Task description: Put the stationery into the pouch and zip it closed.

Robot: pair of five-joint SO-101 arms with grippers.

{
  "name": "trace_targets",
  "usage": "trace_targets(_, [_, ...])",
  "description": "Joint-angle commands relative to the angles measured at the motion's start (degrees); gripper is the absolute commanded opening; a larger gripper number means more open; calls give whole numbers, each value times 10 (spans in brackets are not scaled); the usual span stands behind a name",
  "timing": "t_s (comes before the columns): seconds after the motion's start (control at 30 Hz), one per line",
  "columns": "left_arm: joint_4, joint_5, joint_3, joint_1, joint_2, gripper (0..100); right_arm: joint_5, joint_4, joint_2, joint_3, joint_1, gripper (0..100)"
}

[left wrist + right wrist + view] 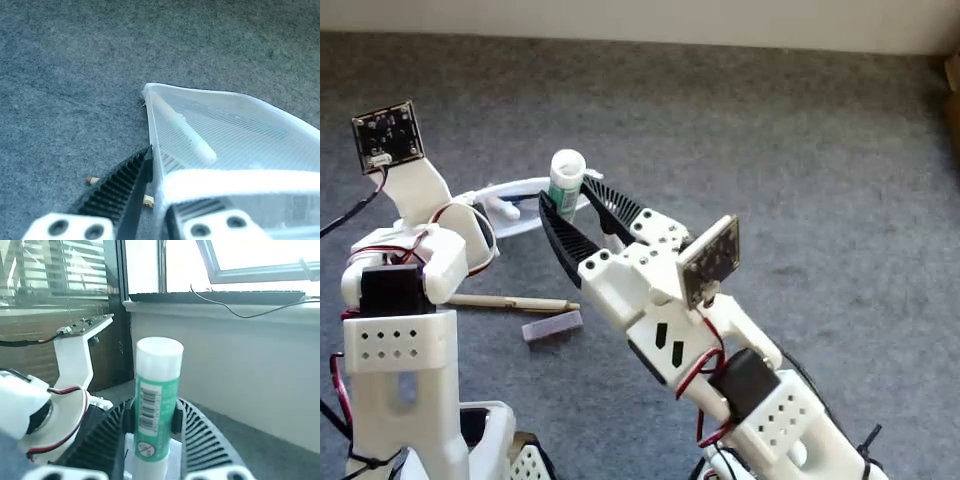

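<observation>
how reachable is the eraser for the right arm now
Probably not yet: the right gripper is shut on the glue stick and must let that go first. The eraser lies uncovered nearby.

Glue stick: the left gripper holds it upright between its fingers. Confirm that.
Wrong arm. The right gripper holds the glue stick upright between its fingers, as the right wrist view shows; the left gripper is shut on the pouch at its edge.

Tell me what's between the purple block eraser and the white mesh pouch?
A thin beige pen or pencil lies there, seen in the high view.
</observation>
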Motion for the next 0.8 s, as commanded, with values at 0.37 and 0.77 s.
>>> trace_targets(0.37, [-13, 6, -11, -8, -15, 6, 0, -326, 189, 71, -10, 5])
trace_targets(0.77, [-13, 6, -11, -8, -15, 6, 71, -452, 280, 87, -10, 5])
